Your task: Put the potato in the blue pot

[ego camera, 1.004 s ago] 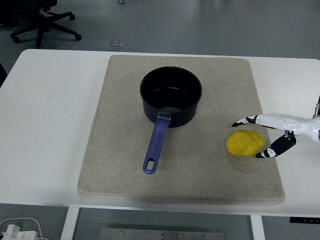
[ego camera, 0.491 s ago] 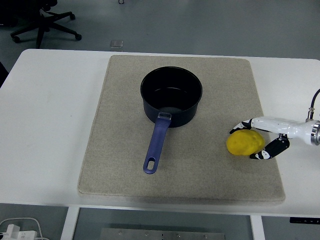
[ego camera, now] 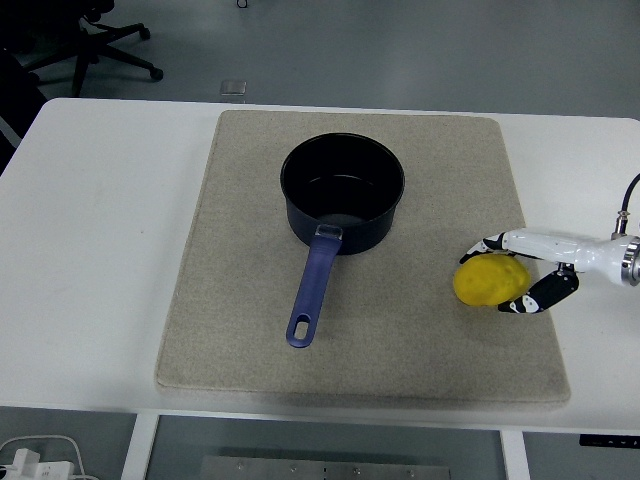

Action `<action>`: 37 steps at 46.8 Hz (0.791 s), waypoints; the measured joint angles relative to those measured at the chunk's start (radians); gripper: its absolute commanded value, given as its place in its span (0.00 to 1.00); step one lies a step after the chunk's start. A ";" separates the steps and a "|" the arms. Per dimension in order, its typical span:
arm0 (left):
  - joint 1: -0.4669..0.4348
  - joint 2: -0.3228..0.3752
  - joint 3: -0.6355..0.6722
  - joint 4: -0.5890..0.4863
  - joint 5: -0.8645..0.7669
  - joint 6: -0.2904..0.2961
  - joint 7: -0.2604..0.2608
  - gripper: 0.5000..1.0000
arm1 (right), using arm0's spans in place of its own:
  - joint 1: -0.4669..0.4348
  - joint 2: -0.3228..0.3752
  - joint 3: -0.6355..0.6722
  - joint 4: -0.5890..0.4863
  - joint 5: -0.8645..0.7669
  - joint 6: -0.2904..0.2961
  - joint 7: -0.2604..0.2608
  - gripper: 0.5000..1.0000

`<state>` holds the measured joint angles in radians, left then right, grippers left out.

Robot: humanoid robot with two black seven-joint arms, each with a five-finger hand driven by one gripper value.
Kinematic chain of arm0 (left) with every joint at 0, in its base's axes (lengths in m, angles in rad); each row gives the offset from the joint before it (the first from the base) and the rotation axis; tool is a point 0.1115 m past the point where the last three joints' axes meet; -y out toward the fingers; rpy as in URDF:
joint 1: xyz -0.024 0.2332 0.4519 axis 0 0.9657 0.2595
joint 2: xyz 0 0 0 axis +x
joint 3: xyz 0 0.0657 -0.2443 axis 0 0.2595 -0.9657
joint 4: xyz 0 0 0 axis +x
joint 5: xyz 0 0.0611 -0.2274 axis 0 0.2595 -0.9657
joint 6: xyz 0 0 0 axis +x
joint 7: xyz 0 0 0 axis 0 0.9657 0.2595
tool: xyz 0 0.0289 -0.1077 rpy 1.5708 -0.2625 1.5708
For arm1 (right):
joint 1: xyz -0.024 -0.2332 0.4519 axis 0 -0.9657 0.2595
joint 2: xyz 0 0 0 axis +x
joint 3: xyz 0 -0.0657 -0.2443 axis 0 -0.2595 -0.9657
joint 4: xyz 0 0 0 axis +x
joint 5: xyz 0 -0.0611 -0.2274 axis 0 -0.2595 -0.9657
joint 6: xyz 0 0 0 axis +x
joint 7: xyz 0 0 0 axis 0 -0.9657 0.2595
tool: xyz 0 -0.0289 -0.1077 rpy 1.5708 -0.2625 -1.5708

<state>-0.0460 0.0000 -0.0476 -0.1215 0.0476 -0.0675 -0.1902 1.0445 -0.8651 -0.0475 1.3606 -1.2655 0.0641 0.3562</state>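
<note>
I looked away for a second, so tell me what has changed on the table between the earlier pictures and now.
The right robot hand moved left and closed in around the potato: one finger now lies along its far side, another sits at its near right side. Whether it grips yet is unclear, and the potato has not visibly moved. The blue pot and mat stayed put.

Right hand [ego camera: 520, 272]: slim white fingers [ego camera: 545, 242], black joint segments, black-and-white tips. Silver metal wrist ring at 3 o'clock edge of frame; thin black cable looping above it.
</note>
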 measured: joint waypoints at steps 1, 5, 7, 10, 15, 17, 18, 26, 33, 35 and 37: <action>0.000 0.000 0.000 0.000 0.000 0.000 0.000 0.99 | 0.000 0.000 0.000 0.000 0.000 0.000 0.000 0.00; 0.000 0.000 0.000 0.000 0.000 0.000 0.000 0.99 | 0.001 0.000 0.001 0.000 0.002 0.000 0.001 0.00; 0.000 0.000 0.000 0.000 0.000 0.000 0.000 0.99 | 0.002 -0.001 0.003 0.000 0.002 0.000 0.001 0.00; 0.000 0.000 0.000 0.000 0.000 0.000 0.000 0.99 | 0.002 -0.002 0.005 0.000 0.003 0.000 0.002 0.00; 0.000 0.000 0.000 0.000 0.000 0.000 0.000 0.99 | 0.011 -0.004 0.012 0.000 0.009 0.003 0.003 0.00; 0.000 0.000 0.000 0.000 0.000 0.000 0.000 0.99 | 0.028 -0.005 0.012 0.000 0.015 0.004 0.004 0.00; 0.000 0.000 0.000 0.000 0.000 0.000 0.000 0.99 | 0.034 -0.005 0.012 0.000 0.018 0.005 0.004 0.00; 0.000 0.000 0.000 0.000 0.000 0.000 0.000 0.99 | 0.091 -0.048 0.024 -0.003 0.035 0.028 0.006 0.00; 0.000 0.000 0.000 0.000 0.000 0.000 0.000 0.99 | 0.156 -0.075 0.029 -0.003 0.110 0.070 0.007 0.00; 0.000 0.000 0.000 0.000 0.000 0.000 0.000 0.99 | 0.183 -0.082 0.029 -0.005 0.127 0.083 0.007 0.00; 0.000 0.000 0.000 0.000 0.000 0.000 0.000 0.99 | 0.215 -0.084 0.030 -0.009 0.136 0.094 0.008 0.00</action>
<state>-0.0460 0.0000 -0.0476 -0.1214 0.0476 -0.0675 -0.1902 1.2592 -0.9490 -0.0180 1.3512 -1.1294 0.1586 0.3643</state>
